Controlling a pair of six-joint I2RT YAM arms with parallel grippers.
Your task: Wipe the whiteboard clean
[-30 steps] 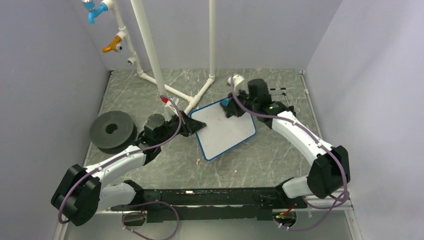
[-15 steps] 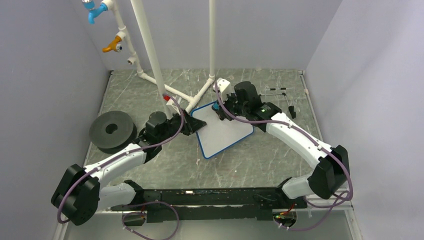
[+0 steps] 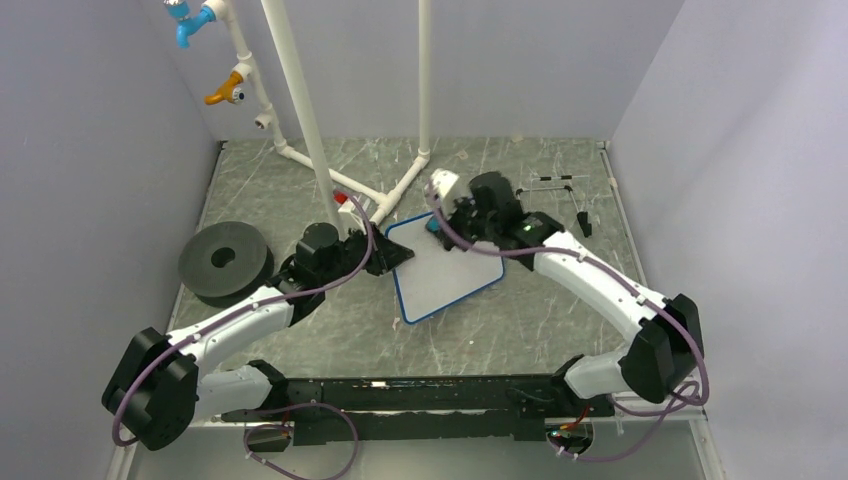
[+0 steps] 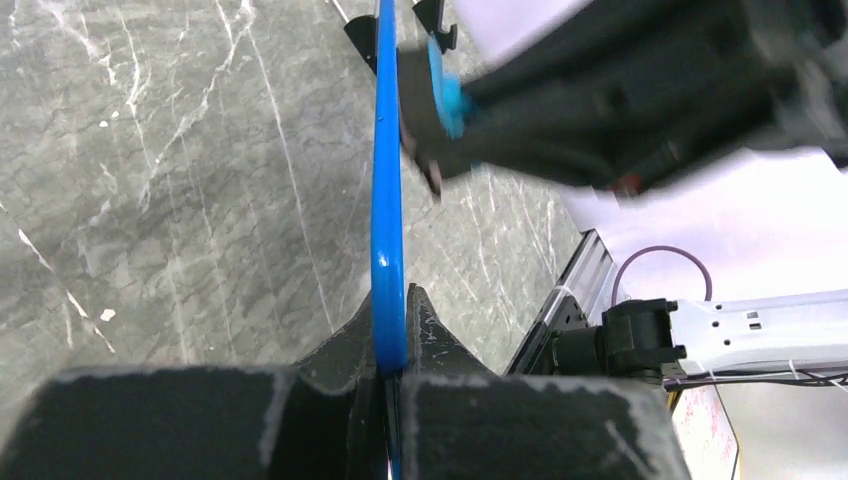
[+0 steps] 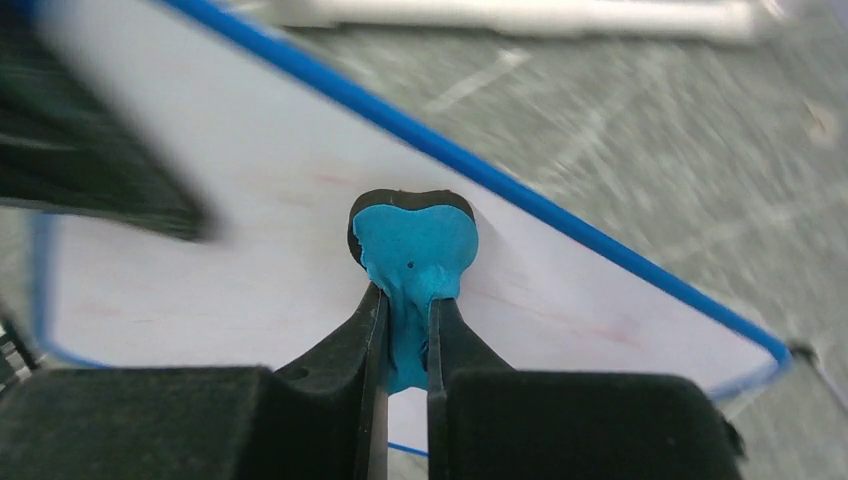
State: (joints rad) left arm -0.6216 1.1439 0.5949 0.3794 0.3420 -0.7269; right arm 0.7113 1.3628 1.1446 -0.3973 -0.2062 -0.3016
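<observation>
Table: the grey marbled table (image 3: 520, 320) carries everything.
Whiteboard: the whiteboard (image 3: 450, 272) is held up above the table between the arms; faint red smears (image 5: 565, 322) show near its far edge.
Left claw: the left claw (image 3: 392, 256) is clamped tight on the board's blue left rim.
Right claw: the right claw (image 3: 440, 222) is pinched on the eraser (image 5: 412, 245), its pad pressed near the middle of the far edge.
Doing it well: likely even pressure and overlapping strokes across the smears, with the left grip firm so the board cannot slide.

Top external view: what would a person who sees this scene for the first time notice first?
The whiteboard, mid-scene, has its blue rim clamped by the left hand. The right hand holds a blue eraser against the board near the middle of its far edge. A dark grey disc lies at the left.
</observation>
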